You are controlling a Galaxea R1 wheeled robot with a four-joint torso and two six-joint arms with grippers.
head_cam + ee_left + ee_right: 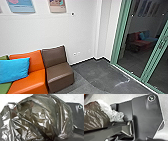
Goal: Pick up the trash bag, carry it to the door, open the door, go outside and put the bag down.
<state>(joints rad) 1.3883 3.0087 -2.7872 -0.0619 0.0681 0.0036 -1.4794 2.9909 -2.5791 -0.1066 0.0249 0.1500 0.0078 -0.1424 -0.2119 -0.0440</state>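
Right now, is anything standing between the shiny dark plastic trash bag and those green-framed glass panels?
Nothing visible stands between the bag and the glass panels; the brown padded seat is off to the left.

Left, a blue cushion leans on an orange seat beside a brown one; pictures hang on the white wall; right, green-framed glass stands above gray floor.

There are three seats, one cushion and one dark trash bag.
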